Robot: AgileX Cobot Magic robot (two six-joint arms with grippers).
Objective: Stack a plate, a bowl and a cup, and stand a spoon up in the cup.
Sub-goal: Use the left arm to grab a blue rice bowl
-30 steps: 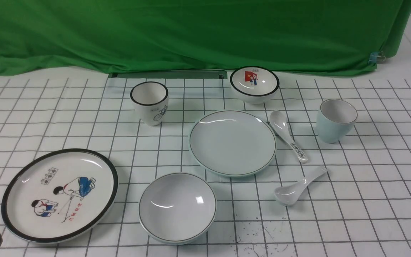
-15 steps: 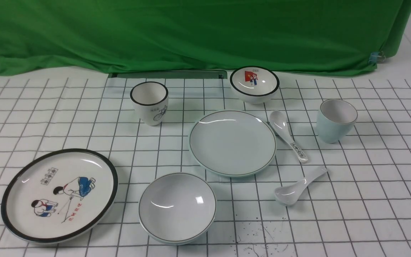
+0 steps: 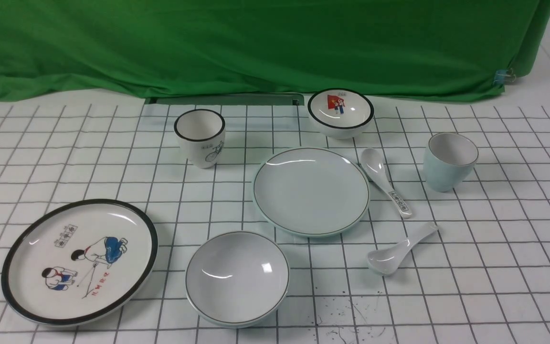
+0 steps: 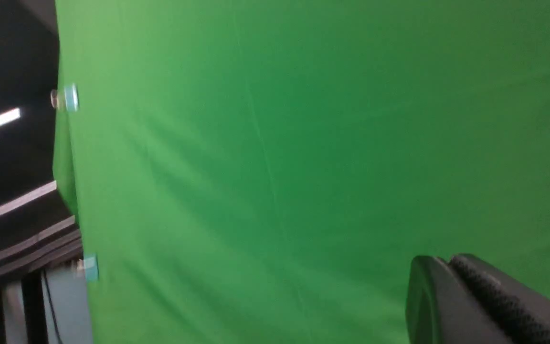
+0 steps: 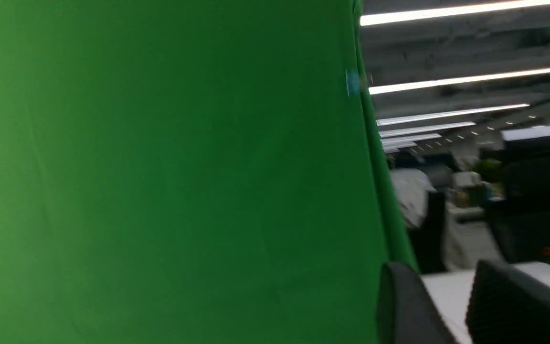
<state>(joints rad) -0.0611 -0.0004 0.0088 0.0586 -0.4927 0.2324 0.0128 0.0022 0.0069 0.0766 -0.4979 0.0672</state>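
The plain plate (image 3: 311, 191) with a thin green rim line lies at the table's middle. The plain shallow bowl (image 3: 237, 277) sits in front of it, towards the left. The pale blue cup (image 3: 449, 161) stands upright at the right. The plain white spoon (image 3: 400, 250) lies in front of the plate's right side. Neither gripper shows in the front view. My left gripper (image 4: 447, 263) points at the green cloth, jaws pressed together and empty. My right gripper (image 5: 442, 277) also points at the cloth's edge, jaws a little apart and empty.
A black-rimmed plate with cartoon children (image 3: 80, 260) lies at the front left. A white cup with a bicycle (image 3: 200, 137) and a small black-rimmed bowl (image 3: 341, 112) stand at the back. A lettered spoon (image 3: 385, 181) lies between plate and blue cup. Green cloth (image 3: 256, 43) hangs behind.
A dark part of my left arm at the front view's bottom left corner has risen out of view. The tableware has not moved.
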